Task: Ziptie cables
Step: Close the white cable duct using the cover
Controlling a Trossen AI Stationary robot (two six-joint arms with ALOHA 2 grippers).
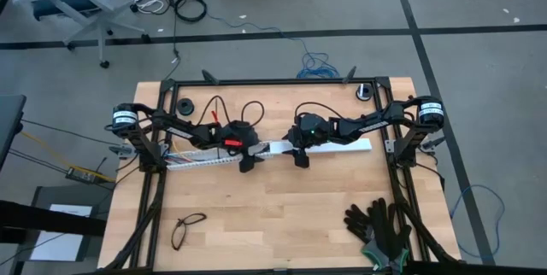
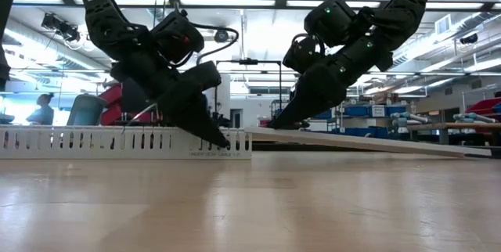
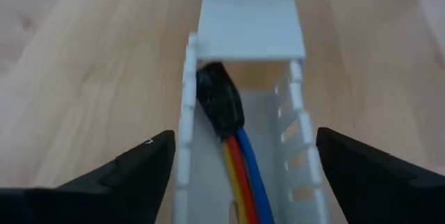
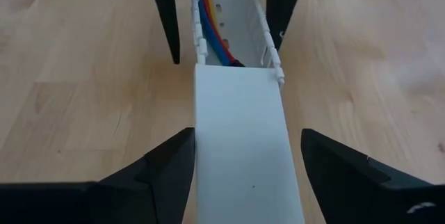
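Observation:
A white slotted duct (image 1: 205,160) lies on the table under my left arm. The cables (image 3: 240,172), blue, orange and yellow with a black-wrapped end (image 3: 219,99), lie inside it. My left gripper (image 3: 247,137) is open, one finger on each side of the duct's end, with wood showing in both gaps. A flat white cover (image 4: 240,147) slopes up from the table, and its raised end (image 2: 254,131) is at the duct's top edge. My right gripper (image 4: 247,133) is open and stands astride that cover near its raised end. My right gripper comes slanting down over the cover's raised end, its fingers along the cover's two long edges. One finger (image 4: 182,156) stands right at the edge (image 4: 197,147); I cannot tell whether it touches. The other finger is clear of the cover, with wood showing between.
A pair of glasses (image 1: 188,229) lies near the front left and black gloves (image 1: 380,228) at the front right. A black roll (image 1: 184,106) sits at the back left. Bare wood (image 1: 282,215) fills the table's near half. Black frame rails (image 1: 282,81) border the table.

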